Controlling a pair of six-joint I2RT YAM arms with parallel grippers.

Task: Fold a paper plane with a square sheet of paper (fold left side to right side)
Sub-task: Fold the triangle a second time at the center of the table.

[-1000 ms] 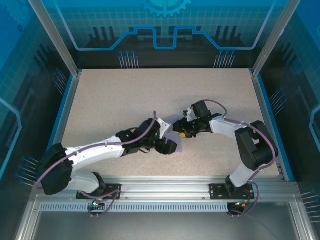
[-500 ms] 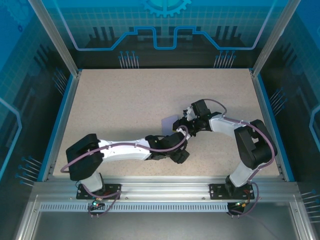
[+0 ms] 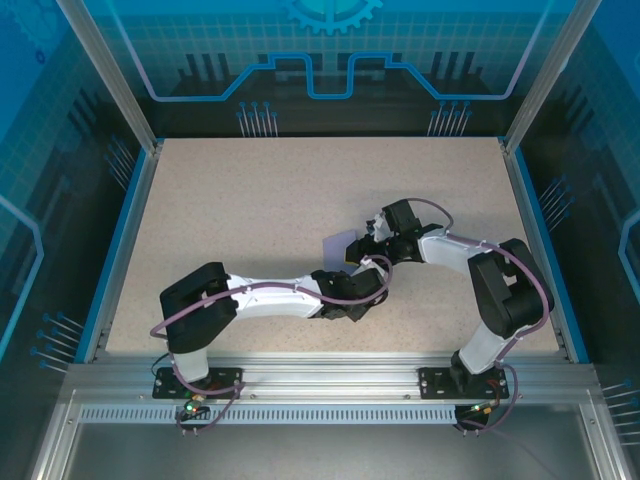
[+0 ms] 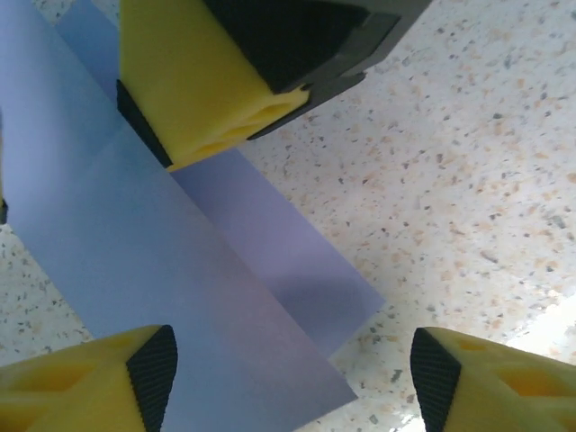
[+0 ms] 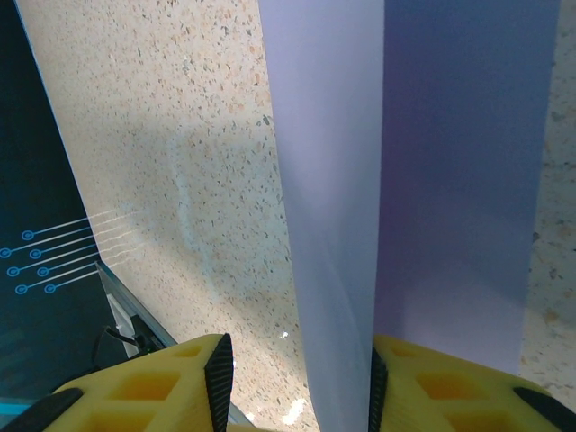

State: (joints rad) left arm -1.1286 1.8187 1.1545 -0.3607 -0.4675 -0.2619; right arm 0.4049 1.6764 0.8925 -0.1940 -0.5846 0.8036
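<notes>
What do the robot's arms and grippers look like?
Both the left arm and right arm have white links, black joints and a purple cable alongside. The left gripper and right gripper have blocky yellow fingers with black inner pads.

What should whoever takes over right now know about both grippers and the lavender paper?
The left gripper is open, its fingers wide apart above one corner of the sheet and gripping nothing.
The right gripper is open. A raised flap of the sheet runs between its jaws with a gap beside it, so it is not clamped.
The square sheet of paper lies mid-table between the two grippers, in two panels along a straight crease.
Done: the first fold is started.
Left: lay the flap flat, press the crease, then make all the plane's later folds.
</notes>
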